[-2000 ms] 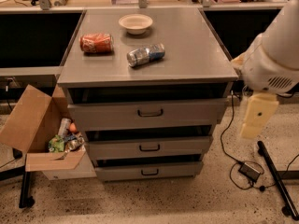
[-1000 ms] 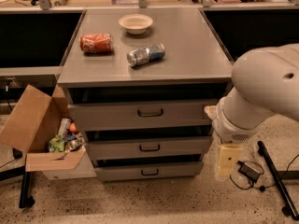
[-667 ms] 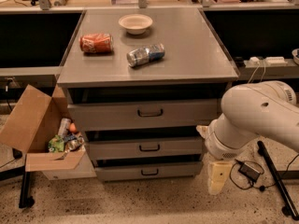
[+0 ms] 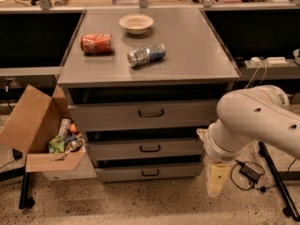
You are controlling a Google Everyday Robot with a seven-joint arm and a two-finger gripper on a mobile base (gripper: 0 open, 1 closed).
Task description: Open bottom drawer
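Gripper (image 4: 215,186) low beside bottom drawer (image 4: 150,171), three drawers (image 4: 150,130), two cans (image 4: 96,43), one bowl (image 4: 136,23)

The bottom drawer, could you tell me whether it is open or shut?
Shut: the bottom drawer shows no interior; the gripper hangs low to its right, not touching it.

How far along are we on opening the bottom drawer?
Done: only the approach. The gripper hangs low off the right front corner of the cabinet, about level with the bottom drawer. In hand: bringing the open gripper towards the handle, which it is not touching. Left: reach, grasp and pull; the drawer looks shut.
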